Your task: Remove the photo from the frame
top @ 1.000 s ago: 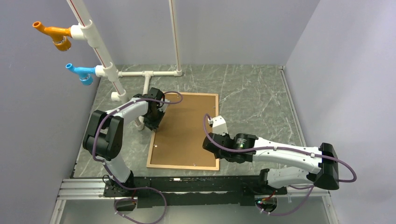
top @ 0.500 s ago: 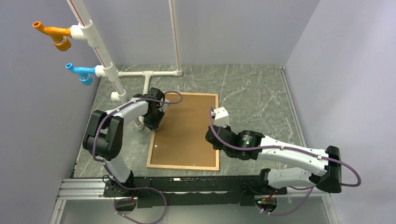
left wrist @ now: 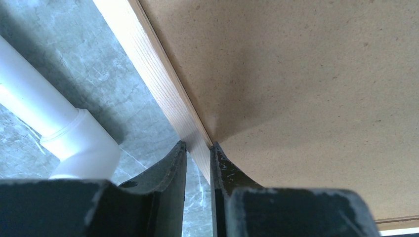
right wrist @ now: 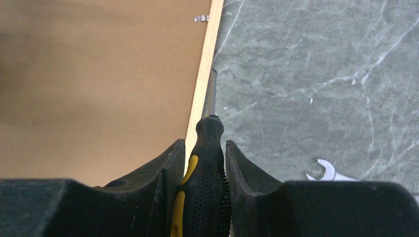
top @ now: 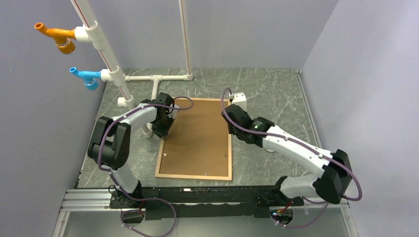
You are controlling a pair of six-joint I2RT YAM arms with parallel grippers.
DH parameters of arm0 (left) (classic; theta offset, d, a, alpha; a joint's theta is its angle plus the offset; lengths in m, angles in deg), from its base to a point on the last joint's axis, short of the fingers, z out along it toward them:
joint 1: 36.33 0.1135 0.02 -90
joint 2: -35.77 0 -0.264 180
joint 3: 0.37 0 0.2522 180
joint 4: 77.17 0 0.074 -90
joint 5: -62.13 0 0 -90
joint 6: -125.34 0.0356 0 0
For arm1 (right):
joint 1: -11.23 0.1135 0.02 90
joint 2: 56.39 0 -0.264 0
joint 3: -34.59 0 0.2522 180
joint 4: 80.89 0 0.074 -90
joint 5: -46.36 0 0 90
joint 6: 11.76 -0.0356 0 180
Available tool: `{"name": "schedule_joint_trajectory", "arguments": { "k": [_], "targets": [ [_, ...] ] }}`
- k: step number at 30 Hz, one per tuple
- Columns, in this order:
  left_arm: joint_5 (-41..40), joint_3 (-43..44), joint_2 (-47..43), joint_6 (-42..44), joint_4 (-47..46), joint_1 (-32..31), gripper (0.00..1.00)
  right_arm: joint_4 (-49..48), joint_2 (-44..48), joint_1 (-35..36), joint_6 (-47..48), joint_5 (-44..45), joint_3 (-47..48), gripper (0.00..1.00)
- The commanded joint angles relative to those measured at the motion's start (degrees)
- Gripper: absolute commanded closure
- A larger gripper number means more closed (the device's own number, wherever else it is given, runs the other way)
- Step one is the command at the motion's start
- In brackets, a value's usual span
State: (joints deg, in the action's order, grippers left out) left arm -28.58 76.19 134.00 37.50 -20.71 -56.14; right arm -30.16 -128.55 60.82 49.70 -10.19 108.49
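Ideally, right gripper (right wrist: 203, 144), clamping a black-and-yellow screwdriver (right wrist: 206, 170), gently levers the apparent metal tab (right wrist: 200, 19); left gripper (left wrist: 197, 148) pinches the light-wood frame (left wrist: 163, 94).

No text, label, brand, number or sign can be read in any of the views. The brown back of the photo (top: 197, 138) and the wooden frame (top: 193, 177) are plain. On the black and yellow screwdriver (right wrist: 207, 192) I can make out no letters.
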Motion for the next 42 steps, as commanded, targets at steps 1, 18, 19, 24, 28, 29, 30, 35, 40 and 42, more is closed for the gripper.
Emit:
{"name": "schedule_joint_trajectory", "arguments": {
  "k": [1, 18, 19, 24, 28, 29, 30, 35, 40, 42],
  "targets": [
    [4.5, 0.2, 1.1, 1.2, 0.4, -0.6, 0.81, -8.5, -3.3, -1.7, 5.2, -1.2, 3.5, 1.00],
    [4.8, 0.9, 1.5, 1.3, 0.6, -0.6, 0.81, -17.3, -15.4, -3.9, 8.4, -0.4, 5.5, 1.00],
    [4.7, 1.0, 1.7, 1.3, 0.8, -0.6, 0.81, -17.5, -15.6, -3.8, 8.4, -0.1, 5.3, 1.00],
    [6.0, 1.6, 1.8, 1.5, 0.5, -0.4, 0.81, -19.2, -16.8, -4.5, 9.0, 1.3, 4.1, 1.00],
    [5.3, 1.9, 2.4, 1.6, 0.8, -0.5, 0.81, -19.9, -18.3, -5.0, 10.1, 2.3, 4.5, 1.00],
    [5.5, 1.9, 2.4, 1.7, 0.8, -0.5, 0.81, -20.1, -18.6, -5.1, 10.4, 2.5, 4.7, 1.00],
    [5.8, 1.8, 2.2, 1.6, 0.7, -0.5, 0.81, -20.4, -19.0, -5.3, 10.6, 2.6, 4.8, 1.00],
    [6.1, 1.7, 2.2, 1.6, 0.6, -0.5, 0.81, -21.2, -19.7, -6.3, 10.8, 1.0, 4.5, 1.00],
    [5.9, 2.0, 2.7, 1.6, 0.7, -0.5, 0.81, -23.6, -20.0, -7.1, 11.2, -0.3, 3.3, 1.00],
    [6.0, 1.9, 2.7, 1.6, 0.6, -0.4, 0.81, -25.5, -19.9, -7.4, 12.0, -2.0, 2.8, 1.00]
  ]
}}
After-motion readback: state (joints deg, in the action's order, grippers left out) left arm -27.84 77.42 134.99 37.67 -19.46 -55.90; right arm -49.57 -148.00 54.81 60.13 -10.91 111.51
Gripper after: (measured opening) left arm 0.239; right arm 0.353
